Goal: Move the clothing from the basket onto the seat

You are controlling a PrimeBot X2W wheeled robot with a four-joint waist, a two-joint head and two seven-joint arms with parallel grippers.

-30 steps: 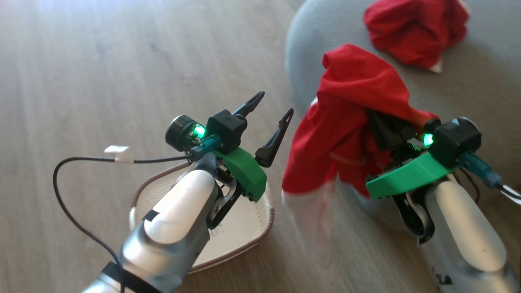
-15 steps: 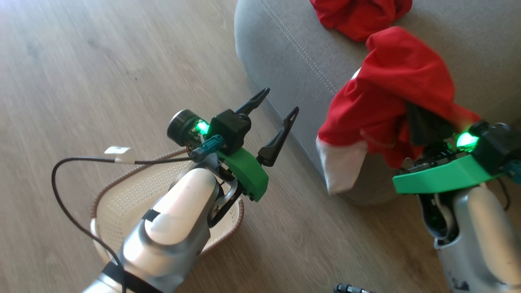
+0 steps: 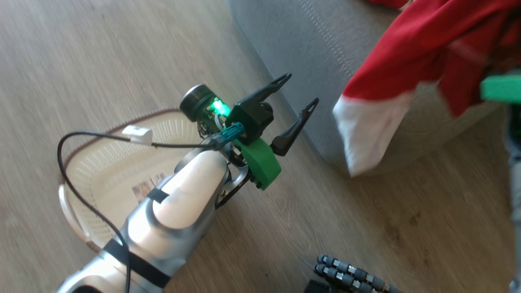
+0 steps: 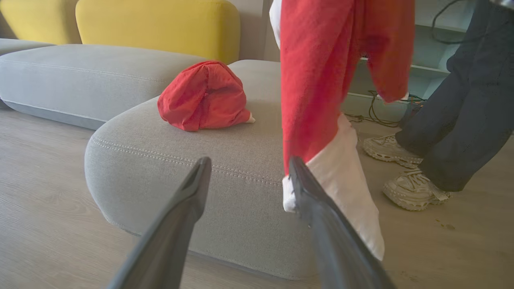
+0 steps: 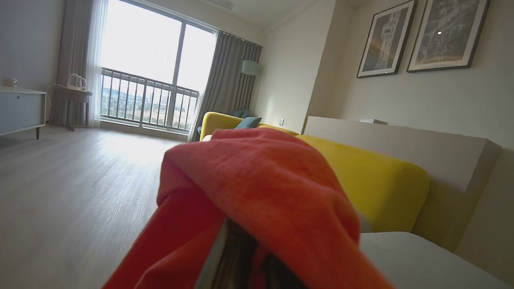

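**A:** What is farthest left?

**B:** The basket [image 3: 101, 162]. It stands on the wooden floor [image 3: 81, 49] behind the left claw [image 3: 301, 88], partly under that arm's forearm. A sticker shows on its base.

**A:** And the left claw itself?

**B:** Spread wide, with nothing between its fingers. Straight ahead of it is the grey seat [image 4: 160, 168], and a red bundle [image 4: 204, 96] rests on top, beyond the fingertips.

**A:** To its right?

**B:** A red garment [image 3: 415, 53] hangs in the air. Its white band [image 3: 370, 134] is just beside the left claw's right finger. I cannot tell whether they touch.

**A:** What holds it?

**B:** The right claw [image 5: 241, 257], clamped tight, with the red cloth draped over its fingers. Further right, a person's shoes [image 4: 413, 192] stand on the floor.
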